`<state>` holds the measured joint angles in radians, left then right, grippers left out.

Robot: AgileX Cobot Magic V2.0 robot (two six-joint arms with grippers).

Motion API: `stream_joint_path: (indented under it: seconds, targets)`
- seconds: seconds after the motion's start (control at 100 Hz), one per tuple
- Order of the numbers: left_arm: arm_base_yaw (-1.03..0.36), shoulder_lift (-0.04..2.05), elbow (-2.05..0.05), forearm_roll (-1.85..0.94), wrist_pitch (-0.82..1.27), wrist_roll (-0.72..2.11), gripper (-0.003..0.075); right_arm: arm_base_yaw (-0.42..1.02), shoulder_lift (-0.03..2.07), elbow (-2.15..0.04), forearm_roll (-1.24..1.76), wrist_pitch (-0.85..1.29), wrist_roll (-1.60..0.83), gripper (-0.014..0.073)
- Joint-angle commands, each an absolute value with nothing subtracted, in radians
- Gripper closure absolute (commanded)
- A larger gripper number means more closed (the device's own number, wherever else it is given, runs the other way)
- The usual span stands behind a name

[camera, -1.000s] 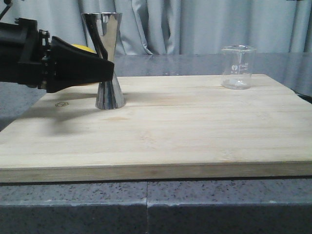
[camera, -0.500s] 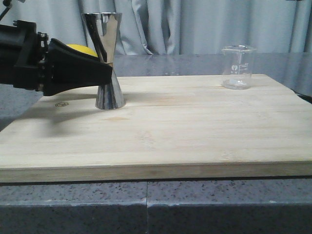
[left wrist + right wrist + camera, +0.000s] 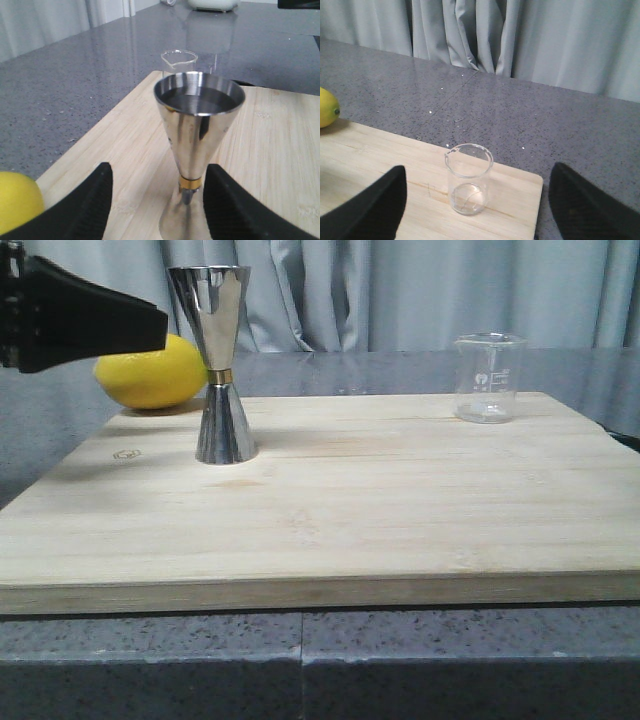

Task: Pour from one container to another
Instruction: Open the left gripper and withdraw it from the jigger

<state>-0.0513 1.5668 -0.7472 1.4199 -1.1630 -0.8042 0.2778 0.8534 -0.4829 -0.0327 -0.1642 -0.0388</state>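
Two vessels stand upright on the wooden board (image 3: 400,500), well apart. Glass beaker (image 3: 489,377) sits near the board's far right corner; white printed scale marks on its side, too small to read. Steel jigger (image 3: 218,362), gold band at the waist, stands at far left, dark liquid visible in its upper cone from my left wrist camera. Small stamped logo (image 3: 126,454) on the board's left side, not legible. Lemon (image 3: 152,371) lies on the board's far left corner. Pale grey curtains (image 3: 420,290) hang behind.

My left gripper (image 3: 157,200) is spread apart, fingers (image 3: 80,207) short of the jigger, not touching it. My right gripper (image 3: 475,212) is also wide apart, beaker ahead of its fingers, no contact.
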Motion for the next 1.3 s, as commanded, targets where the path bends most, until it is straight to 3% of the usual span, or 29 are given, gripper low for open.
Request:
stream_joint_path:
  seconds: [0.0,0.43,0.62,0.78,1.11,1.29]
  targets:
    - [-0.030,1.497,-0.768,1.393,-1.363,-0.848,0.0341,0.273,0.840,-0.509,-0.033,-0.260,-0.040,0.0092]
    - [0.148,1.264,-0.768,1.396,-1.363,-1.097,0.0346,0.273,0.840,-0.512,-0.033,-0.325,-0.044,0.0093]
    - [0.203,1.158,-0.768,1.343,-1.296,-1.150,0.0407,0.273,0.840,-0.548,-0.033,-0.320,-0.193,0.0099]
    - [0.217,1.065,-0.768,1.314,-1.053,-1.198,0.0407,0.239,0.836,-0.575,-0.033,-0.318,-0.213,0.0158]
    - [0.217,0.819,-0.714,1.290,-0.500,-1.223,0.0407,0.023,0.782,-0.584,0.000,-0.231,-0.214,0.0158]
    - [0.217,0.676,-0.604,1.211,-0.310,-1.223,0.0407,0.003,0.733,-0.584,0.000,-0.159,-0.214,0.0158]
